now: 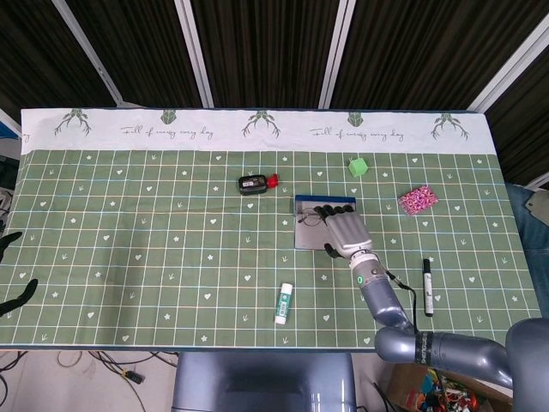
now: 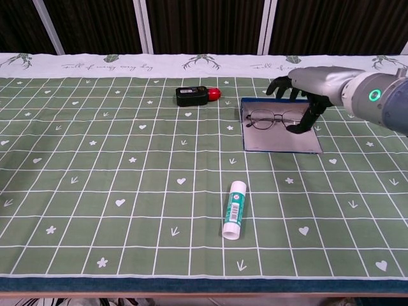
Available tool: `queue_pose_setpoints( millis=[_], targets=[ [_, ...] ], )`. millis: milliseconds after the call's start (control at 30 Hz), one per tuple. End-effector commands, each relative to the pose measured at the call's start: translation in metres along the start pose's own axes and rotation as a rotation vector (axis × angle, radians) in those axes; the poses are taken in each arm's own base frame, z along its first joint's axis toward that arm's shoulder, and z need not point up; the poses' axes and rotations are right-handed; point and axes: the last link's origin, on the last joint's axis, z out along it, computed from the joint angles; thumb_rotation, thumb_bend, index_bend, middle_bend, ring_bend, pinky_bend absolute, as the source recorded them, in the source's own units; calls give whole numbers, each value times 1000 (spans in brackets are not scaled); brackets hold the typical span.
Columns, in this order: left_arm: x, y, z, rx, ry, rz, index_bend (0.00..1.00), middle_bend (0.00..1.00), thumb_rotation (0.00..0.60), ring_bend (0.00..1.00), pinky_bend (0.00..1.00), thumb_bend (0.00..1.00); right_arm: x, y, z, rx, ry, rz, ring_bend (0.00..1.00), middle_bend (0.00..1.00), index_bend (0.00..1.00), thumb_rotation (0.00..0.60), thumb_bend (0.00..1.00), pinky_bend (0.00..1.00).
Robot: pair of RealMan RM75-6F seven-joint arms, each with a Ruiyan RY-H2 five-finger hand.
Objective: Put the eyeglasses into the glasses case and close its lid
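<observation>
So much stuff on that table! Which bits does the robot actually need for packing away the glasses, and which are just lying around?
Needed:
eyeglasses
glasses case, lid open
right hand, above the case

Lying around:
glue stick
marker pen
green cube
pink patterned object
black device with red end

the right arm comes in from the lower right of the head view, its grey forearm angled up and leftward to a wrist with a small green light on it. the right hand (image 1: 345, 230) is held palm down above the table, its dark-tipped fingers (image 1: 328, 209) spread apart and pointing away from the robot — nothing is gripped in it. in the chest view the same right hand (image 2: 308, 82) hangs raised off the surface, fingers fanned, the thumb (image 2: 299, 126) reaching downward and apart from the others. the left hand (image 1: 12, 270) shows only as two dark fingertips at the left edge of the head view — too little to tell its pose.
</observation>
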Motion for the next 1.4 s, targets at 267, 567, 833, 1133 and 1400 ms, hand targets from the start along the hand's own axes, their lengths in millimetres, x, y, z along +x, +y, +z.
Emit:
queue_pose_setpoints(
  millis=[267, 567, 833, 1133, 1400],
  targets=[
    [0, 0, 0, 4, -3, 2, 154, 0, 600, 0, 0, 272, -11, 6, -1, -44, -44, -62, 676, 658, 152, 600, 400, 700],
    [0, -1, 0, 8, -5, 2, 154, 0, 600, 0, 0, 272, -19, 14, 5, -109, -90, -91, 763, 748, 136, 600, 413, 722],
    [-1, -1, 0, 8, -9, 6, 154, 0, 600, 0, 0, 273, -25, 14, 6, -123, -104, -103, 790, 762, 136, 600, 433, 731],
    [0, -1, 0, 8, -8, 5, 154, 0, 600, 0, 0, 273, -27, 12, 13, -134, -110, -105, 792, 766, 130, 600, 475, 732],
    [0, -1, 0, 8, -7, 3, 154, 0, 600, 0, 0, 273, -27, 11, 16, -140, -111, -107, 793, 766, 130, 600, 506, 732]
  ],
)
